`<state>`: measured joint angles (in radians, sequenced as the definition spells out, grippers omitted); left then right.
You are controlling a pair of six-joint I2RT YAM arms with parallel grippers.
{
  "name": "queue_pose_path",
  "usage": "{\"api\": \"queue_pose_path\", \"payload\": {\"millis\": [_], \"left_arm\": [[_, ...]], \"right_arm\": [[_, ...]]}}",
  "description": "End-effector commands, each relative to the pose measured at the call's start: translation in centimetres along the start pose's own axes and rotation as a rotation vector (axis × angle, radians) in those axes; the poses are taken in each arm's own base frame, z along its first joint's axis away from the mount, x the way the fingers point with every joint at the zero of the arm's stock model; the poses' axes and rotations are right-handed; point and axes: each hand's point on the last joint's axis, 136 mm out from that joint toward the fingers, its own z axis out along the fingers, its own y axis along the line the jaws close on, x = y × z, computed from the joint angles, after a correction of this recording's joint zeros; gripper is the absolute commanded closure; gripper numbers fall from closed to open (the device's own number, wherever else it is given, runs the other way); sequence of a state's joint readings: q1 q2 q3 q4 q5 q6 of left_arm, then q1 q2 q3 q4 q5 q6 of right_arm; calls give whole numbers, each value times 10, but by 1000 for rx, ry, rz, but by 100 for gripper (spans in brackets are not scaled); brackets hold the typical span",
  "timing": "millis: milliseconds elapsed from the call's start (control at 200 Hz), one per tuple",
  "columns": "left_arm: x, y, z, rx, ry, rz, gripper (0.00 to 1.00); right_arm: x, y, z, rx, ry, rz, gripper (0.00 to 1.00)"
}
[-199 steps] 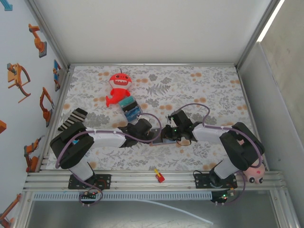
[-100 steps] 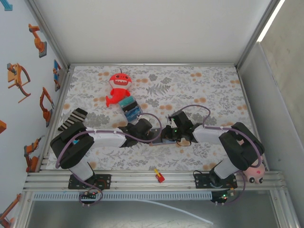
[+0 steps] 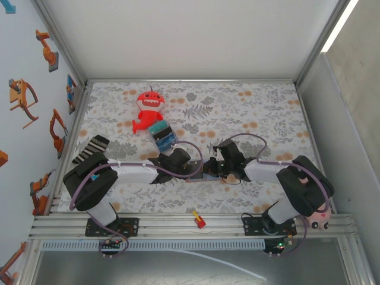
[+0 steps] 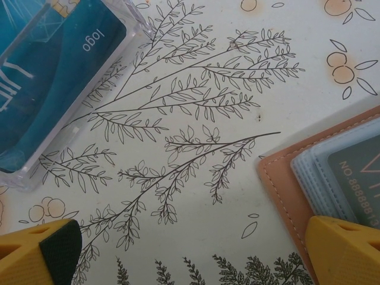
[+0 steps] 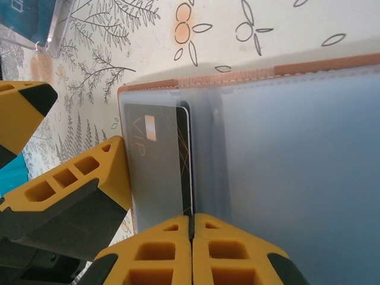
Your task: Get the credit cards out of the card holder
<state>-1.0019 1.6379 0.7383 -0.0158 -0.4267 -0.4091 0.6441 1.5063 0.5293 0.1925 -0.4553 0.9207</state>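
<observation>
Pinching VIP card [image 5: 153,163] edge, right claw [image 5: 191,224] over open card holder [image 5: 297,154].

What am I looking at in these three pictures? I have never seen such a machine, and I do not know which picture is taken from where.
You see two robot arms, the left arm and the right arm, bolted at the near edge of a table with a flower pattern. The wide picture looks down from above and behind them. The two close pictures come from cameras on the wrists, so each shows its own yellow fingers. On the table lie a red plush toy, a blue-and-teal bundle, a striped sock and, between the arms, an open tan card holder. The left hand is open, one finger beside the holder's edge. The right hand is shut on the edge of a dark VIP card, which sits in a cloudy pocket of the holder.
</observation>
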Motion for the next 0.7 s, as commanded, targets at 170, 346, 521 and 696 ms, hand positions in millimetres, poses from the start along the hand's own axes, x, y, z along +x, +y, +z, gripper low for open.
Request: {"api": "queue_pose_path", "payload": {"millis": [170, 346, 521, 696], "left_arm": [[9, 5, 3, -42, 36, 40, 3], [9, 8, 2, -54, 35, 45, 3], [7, 11, 0, -69, 28, 61, 3], [-4, 11, -7, -71, 3, 71, 3]], "right_arm": [[-3, -4, -5, -12, -19, 9, 99], [-5, -8, -7, 16, -17, -4, 99], [-7, -11, -13, 72, -14, -38, 100], [-9, -11, -19, 107, -19, -61, 100]]}}
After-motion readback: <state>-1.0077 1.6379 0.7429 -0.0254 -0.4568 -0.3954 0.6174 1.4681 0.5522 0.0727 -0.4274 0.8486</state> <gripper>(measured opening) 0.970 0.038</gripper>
